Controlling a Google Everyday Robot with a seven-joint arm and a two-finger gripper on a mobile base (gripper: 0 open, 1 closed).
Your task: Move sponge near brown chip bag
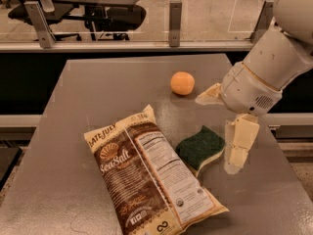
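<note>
The sponge [199,148], dark green top on pale yellow foam, lies on the grey table [98,92] with its left edge against the right side of the brown chip bag [146,175]. The bag lies flat and slantwise at the front of the table, its "Sea Salt" lettering and white label facing up. My gripper [215,134] hangs just right of and above the sponge. It is open, with one cream finger [209,95] behind the sponge and the other [238,146] at its right side. Neither finger squeezes the sponge.
A round orange fruit [182,82] sits on the table behind the sponge, close to the rear finger. My white arm [274,62] reaches in from the upper right. A railing with glass panels [146,45] runs behind the table, with office chairs beyond it.
</note>
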